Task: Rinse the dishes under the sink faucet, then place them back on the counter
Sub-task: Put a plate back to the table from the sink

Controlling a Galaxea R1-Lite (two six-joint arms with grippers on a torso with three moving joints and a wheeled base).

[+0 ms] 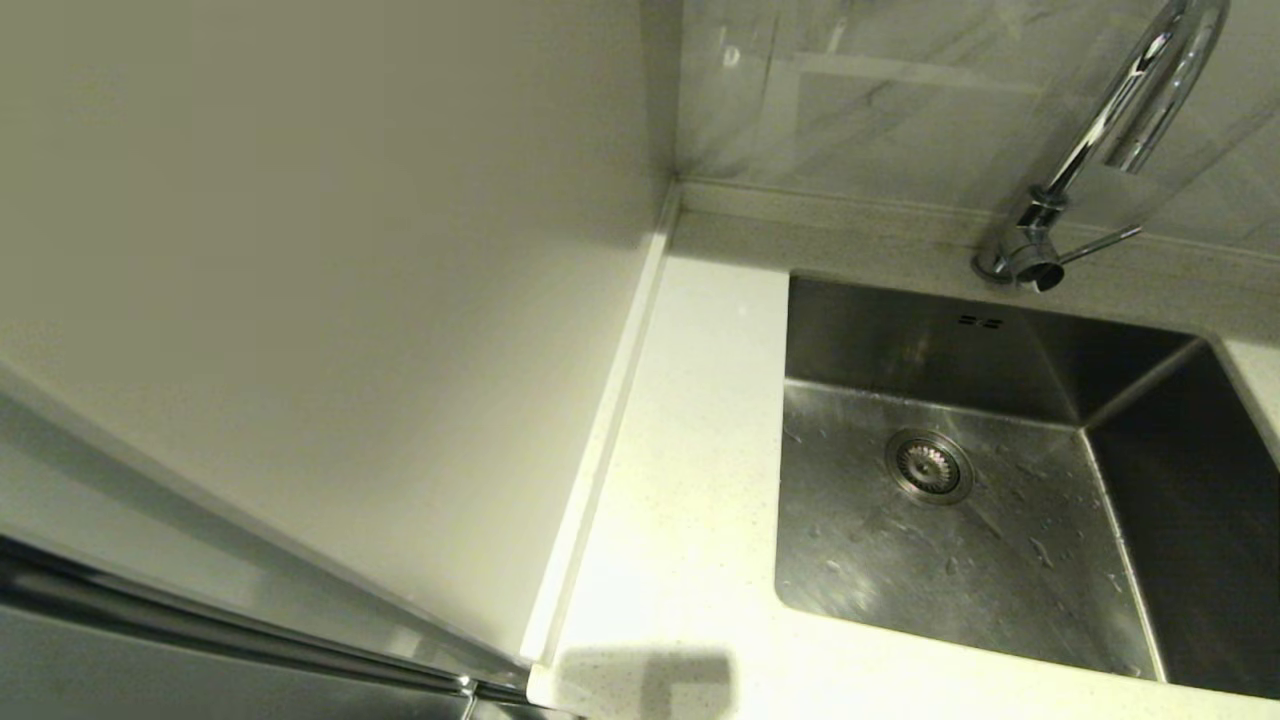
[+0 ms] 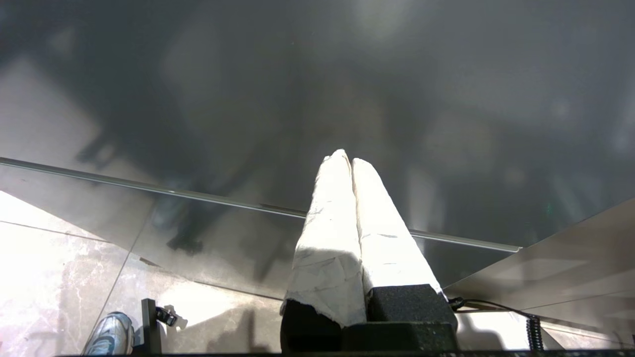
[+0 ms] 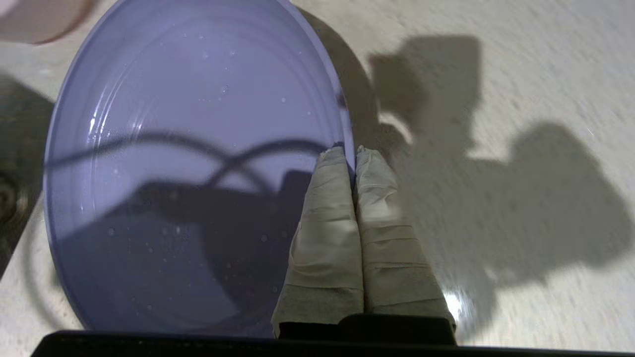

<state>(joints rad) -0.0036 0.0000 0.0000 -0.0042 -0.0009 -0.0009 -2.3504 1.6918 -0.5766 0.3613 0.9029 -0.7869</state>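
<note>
Sink: rectangular brushed steel, holding only water droplets and a round strainer. Chrome gooseneck faucet stands behind it. Right gripper: fingers pinched tight on the rim of the round, glossy lilac plate, droplet-flecked, over the speckled white surface. Left gripper: fingers pressed together, empty, away from the sink.

Beige wall panel, sneaker on floor
</note>
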